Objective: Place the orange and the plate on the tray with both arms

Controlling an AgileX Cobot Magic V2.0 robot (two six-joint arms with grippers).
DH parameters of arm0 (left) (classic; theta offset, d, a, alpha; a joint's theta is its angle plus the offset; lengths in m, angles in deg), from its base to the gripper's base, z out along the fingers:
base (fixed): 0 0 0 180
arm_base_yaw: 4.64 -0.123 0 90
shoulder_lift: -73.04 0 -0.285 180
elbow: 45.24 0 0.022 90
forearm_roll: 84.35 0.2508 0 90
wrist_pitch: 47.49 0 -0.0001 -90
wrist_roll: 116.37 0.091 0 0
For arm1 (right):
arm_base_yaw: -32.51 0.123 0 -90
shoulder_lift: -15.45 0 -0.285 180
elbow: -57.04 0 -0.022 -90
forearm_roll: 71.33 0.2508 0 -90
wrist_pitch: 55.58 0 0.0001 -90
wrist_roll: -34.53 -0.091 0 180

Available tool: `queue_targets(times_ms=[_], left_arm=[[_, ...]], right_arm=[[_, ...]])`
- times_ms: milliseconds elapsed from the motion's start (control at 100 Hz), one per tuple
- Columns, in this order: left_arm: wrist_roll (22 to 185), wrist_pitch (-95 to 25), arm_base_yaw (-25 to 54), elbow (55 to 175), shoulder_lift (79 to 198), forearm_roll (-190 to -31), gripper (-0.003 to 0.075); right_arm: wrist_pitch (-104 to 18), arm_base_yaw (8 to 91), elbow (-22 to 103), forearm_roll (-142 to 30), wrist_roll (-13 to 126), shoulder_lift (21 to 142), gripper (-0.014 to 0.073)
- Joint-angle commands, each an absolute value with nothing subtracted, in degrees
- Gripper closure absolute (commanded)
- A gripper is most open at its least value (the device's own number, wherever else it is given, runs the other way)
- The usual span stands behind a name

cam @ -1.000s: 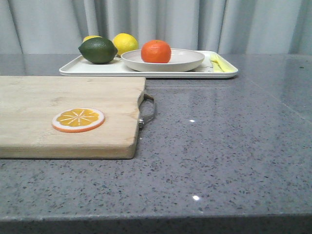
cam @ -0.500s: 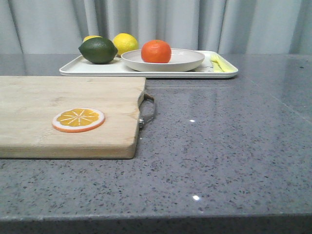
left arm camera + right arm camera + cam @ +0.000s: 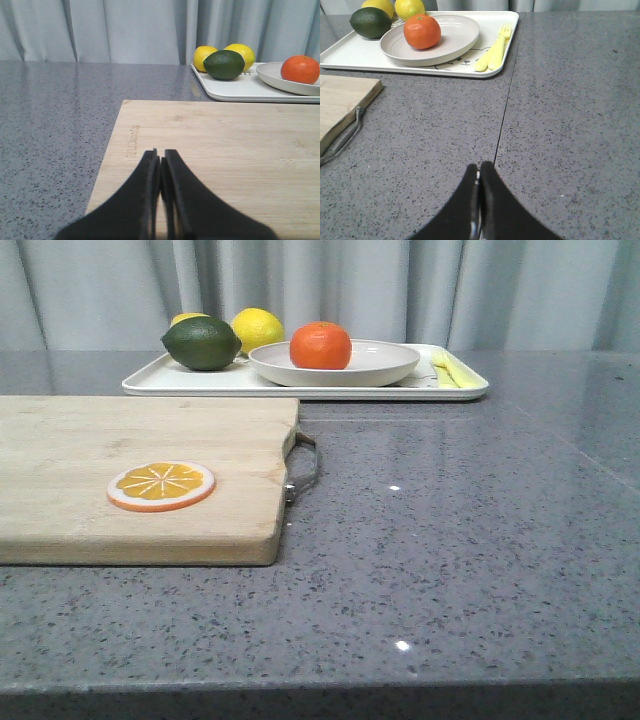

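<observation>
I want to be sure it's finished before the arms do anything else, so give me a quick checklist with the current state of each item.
1. orange sits on the plate: ok.
2. Plate rests inside the tray: ok.
3. left gripper shut, holding nothing, above the cutting board: ok.
4. right gripper shut, holding nothing, over bare table: ok.
5. Both grippers well back from the tray: ok.
6. Orange steady against rolling: cannot tell.
</observation>
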State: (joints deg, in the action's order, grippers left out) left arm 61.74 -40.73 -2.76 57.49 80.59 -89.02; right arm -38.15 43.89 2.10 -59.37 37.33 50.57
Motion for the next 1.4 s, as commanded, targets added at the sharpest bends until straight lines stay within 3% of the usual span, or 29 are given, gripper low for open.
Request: queue_targets(times_ms=[0,460,1020,1390], left_arm=[[61.8,-44.9,-2.7,56.2,78.9,-89.0,0.0739],[61.8,-44.9,-2.7,56.2,78.9,-89.0,0.0739],[61.8,-44.9,-2.7,56.2,78.9,-89.0,0.0739],[61.8,-44.9,-2.7,56.2,78.9,-89.0,0.0739]], right_arm=[[-42.3,43.9,3.6,-59.2,37.7,50.5,0.0664],[-43.6,43.4,1.9,-59.3,37.7,48.6,0.0664],[-58.5,33.9,-12.7,-71.3,32.9,36.2,0.0664],[-66.0,32.9,-21.8,-72.6,31.4,29.7,0.0664]])
